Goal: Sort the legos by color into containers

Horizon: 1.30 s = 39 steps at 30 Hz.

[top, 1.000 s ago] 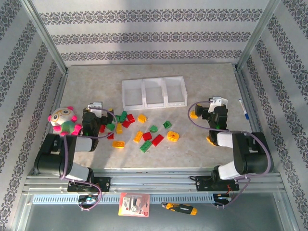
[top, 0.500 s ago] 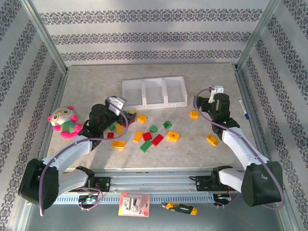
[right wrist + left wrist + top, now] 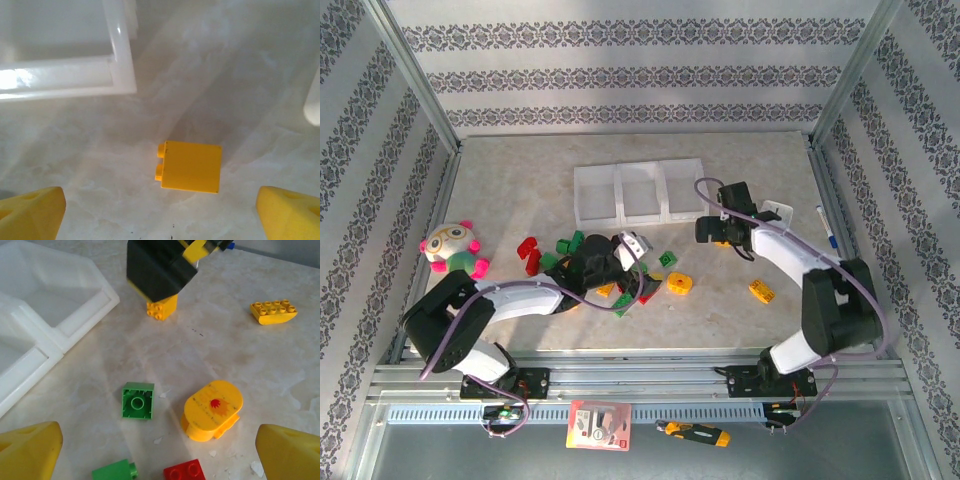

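Legos (image 3: 528, 252) in red, green and yellow: lie loose over the middle of the desk (image 3: 520, 180), mostly clustered on the near side of the containers (image 3: 640, 190). White, joined in a row, set toward the far edge, about midway between the left and right edges.

Left pincer (image 3: 159, 452): stretched out low over the cluster, gapes wide, grips nothing. Yellow fingertips (image 3: 30, 450) well apart at either side. Between and ahead of them on the desk: a green brick (image 3: 137, 400), a rounded yellow piece (image 3: 212, 410) just beside it, and a red brick (image 3: 184, 471) nearer.

Right pincer (image 3: 718, 232): hangs just beside the near corner of the container closest to the right edge, spread equally wide, holds nothing. Below it a square yellow brick (image 3: 190, 166), tipped on its side with studs pointing sideways, resting on the desk, touched by neither fingertip.

Long yellow brick (image 3: 761, 291): alone, well apart from the cluster, toward the right edge. Plush toy (image 3: 453, 250) near the left edge; pen (image 3: 825, 225) along the right edge.
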Tool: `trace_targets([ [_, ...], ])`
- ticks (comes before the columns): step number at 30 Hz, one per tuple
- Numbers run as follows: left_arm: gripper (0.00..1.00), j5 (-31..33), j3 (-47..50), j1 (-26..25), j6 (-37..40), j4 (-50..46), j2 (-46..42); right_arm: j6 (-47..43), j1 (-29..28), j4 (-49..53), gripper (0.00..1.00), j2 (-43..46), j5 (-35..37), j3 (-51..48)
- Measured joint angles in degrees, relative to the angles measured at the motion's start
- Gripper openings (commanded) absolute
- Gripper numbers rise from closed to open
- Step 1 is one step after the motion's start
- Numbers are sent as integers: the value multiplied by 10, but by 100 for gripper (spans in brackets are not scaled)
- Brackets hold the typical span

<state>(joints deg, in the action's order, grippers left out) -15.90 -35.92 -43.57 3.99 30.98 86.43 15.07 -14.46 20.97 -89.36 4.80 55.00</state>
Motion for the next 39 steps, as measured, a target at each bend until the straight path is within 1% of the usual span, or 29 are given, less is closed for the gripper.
trace_targets([
  [3,99,0,-1,-3,-8,17,4,5,10,11,87,-49,-3,27],
  [8,99,0,-1,-3,-9,21,4,13,32,32,74,-108,-16,63],
  [10,99,1,-1,-3,-8,21,4,15,36,40,68,-116,-21,69],
  [12,99,1,-1,-3,-8,21,4,16,40,45,59,-120,-27,73],
  [17,99,4,-1,-3,-9,21,4,23,42,49,46,-128,-45,80],
  [19,99,5,-1,-3,-11,21,4,24,42,50,43,-128,-49,80],
  [21,99,5,0,-3,-14,21,2,25,42,50,40,-128,-51,81],
  [27,99,20,13,-3,-15,21,-23,26,42,53,40,-125,-53,81],
  [28,99,23,15,-3,-16,21,-26,26,41,54,41,-121,-54,81],
  [30,99,28,17,-3,-19,22,-31,26,38,57,46,-110,-53,81],
  [35,99,39,29,-3,-23,25,-39,27,11,56,46,-60,-54,89],
  [39,99,53,40,-3,-26,25,-53,33,-13,38,43,-53,-60,131],
])
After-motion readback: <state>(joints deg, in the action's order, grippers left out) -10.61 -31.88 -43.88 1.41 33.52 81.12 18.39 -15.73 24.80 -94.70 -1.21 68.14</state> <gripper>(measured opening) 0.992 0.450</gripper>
